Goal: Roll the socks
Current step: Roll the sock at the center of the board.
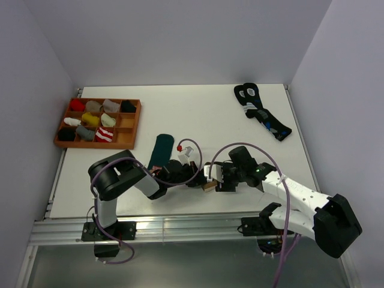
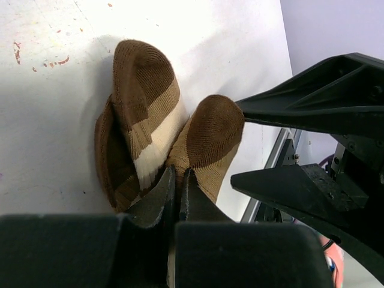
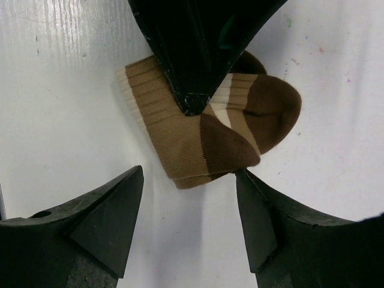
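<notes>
The brown sock with cream stripes [image 3: 204,135] lies folded in a bundle on the white table, between the two grippers. It also shows in the left wrist view [image 2: 162,129] and as a small brown patch in the top view [image 1: 209,185]. My left gripper [image 2: 178,175] is shut, pinching the tan knit of the sock. My right gripper [image 3: 189,180] is open right in front of the bundle, its right fingertip [image 3: 246,180] touching the sock's edge. The dark green sock [image 1: 161,150] lies flat just behind the left gripper [image 1: 195,179].
A wooden tray [image 1: 127,138] with several rolled socks sits at the back left. A pair of black socks with blue-and-white marks [image 1: 261,112] lies at the back right. The table's near edge runs close below the grippers.
</notes>
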Available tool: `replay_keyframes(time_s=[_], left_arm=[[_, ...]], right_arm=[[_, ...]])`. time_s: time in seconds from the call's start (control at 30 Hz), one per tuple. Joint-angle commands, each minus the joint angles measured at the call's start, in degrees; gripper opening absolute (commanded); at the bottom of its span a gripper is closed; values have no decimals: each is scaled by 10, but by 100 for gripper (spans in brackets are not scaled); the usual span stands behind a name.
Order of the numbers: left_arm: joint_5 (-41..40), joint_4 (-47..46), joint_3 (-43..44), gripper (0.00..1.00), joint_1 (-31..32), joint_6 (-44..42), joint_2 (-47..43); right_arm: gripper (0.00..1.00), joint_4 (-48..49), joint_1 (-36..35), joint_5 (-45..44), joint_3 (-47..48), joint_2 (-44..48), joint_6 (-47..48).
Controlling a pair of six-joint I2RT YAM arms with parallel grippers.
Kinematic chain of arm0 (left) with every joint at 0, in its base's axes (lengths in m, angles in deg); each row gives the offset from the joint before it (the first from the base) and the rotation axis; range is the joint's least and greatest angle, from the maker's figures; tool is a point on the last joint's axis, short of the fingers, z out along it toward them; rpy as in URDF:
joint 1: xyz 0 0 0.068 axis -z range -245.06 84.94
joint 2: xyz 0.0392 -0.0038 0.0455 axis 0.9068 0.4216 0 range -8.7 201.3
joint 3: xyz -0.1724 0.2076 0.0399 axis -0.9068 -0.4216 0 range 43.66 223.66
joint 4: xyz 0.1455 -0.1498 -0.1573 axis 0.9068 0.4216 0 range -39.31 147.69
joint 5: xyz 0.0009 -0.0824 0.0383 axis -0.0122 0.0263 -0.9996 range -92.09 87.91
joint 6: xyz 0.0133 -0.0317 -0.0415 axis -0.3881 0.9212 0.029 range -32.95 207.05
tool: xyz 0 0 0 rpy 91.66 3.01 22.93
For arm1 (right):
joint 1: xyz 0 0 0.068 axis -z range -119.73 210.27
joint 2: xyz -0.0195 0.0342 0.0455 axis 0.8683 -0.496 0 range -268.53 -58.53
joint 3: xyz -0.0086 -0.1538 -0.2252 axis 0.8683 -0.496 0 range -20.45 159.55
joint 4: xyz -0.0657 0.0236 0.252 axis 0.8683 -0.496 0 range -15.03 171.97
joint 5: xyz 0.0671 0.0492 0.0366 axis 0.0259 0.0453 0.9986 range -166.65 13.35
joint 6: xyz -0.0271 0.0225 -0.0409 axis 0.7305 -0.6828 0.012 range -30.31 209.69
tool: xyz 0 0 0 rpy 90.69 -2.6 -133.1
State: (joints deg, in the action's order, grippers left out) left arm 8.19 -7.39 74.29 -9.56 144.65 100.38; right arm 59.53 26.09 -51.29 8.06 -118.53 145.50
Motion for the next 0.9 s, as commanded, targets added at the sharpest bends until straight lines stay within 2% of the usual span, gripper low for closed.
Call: replay_keyframes(time_s=[0.0, 0.2, 0.87], left_arm=[[7, 188, -44, 0, -1, -33, 54], [14, 182, -43, 0, -4, -36, 61], [44, 177, -46, 0, -17, -41, 73]], right_arm=[[70, 41, -11, -7, -6, 23, 2], [70, 28, -26, -13, -12, 49, 3], [70, 68, -71, -44, -1, -73, 5]])
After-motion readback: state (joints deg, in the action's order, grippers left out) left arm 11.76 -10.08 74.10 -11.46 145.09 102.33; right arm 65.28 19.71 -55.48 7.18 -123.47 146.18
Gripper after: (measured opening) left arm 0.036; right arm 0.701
